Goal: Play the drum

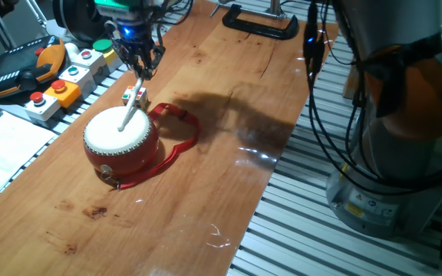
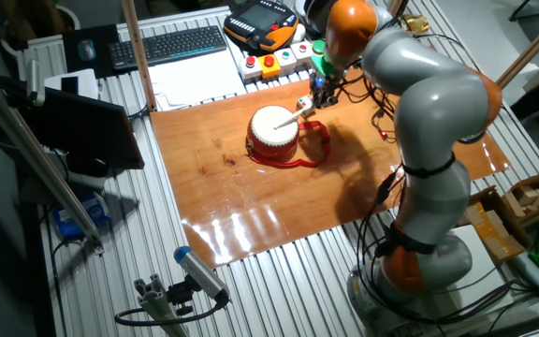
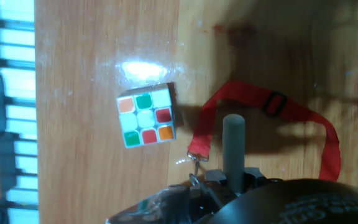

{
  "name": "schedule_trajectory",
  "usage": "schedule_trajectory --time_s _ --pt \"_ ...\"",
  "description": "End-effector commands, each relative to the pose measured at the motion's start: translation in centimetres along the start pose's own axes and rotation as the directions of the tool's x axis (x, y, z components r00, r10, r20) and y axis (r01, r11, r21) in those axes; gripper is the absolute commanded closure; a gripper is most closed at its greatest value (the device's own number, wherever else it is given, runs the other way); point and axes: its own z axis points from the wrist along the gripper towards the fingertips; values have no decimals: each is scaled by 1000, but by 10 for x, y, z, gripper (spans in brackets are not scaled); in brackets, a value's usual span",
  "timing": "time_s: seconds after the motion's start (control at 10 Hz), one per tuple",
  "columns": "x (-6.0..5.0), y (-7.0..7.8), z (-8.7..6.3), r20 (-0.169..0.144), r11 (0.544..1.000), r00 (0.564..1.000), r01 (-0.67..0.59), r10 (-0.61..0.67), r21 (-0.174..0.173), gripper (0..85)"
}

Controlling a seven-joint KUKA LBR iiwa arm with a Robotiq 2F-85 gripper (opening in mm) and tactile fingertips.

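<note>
Gripper (image 1: 139,67), upper left in one fixed view, pinches a pale stick (image 1: 131,107) whose tip rests on the drum (image 1: 121,139) at left centre. From the other side, the drum sits upper centre, looking light and stiff. Hand view shows only stick, strap (image 3: 272,109) and cube (image 3: 146,116); strike the skin, I judge, not grasp.

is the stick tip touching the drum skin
Yes, in one fixed view the stick slants down from the pincer and its tip rests on the drum skin.

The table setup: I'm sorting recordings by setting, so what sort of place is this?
Probably a robotics lab: a slatted metal bench, an orange teach pendant, a button box and a keyboard surround the wooden board.
</note>
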Motion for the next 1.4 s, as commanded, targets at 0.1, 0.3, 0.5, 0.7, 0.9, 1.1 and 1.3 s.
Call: schedule_trajectory --time_s 0.1,0.3,0.5,0.7,0.9,1.1,1.3 --pt "-1 -5 -3 -104 987 990 110 -98 118 843" --pt "-5 -7 -3 -82 974 981 183 -173 130 843" --pt "-13 -11 -3 -65 967 976 217 -210 131 843" --pt "-25 -17 -1 -42 959 966 257 -254 121 843" --pt "-36 -22 2 -7 958 964 266 -267 107 843" --pt "-44 -25 8 20 961 964 261 -263 88 843" --pt "-51 -26 17 42 966 965 255 -257 51 843"
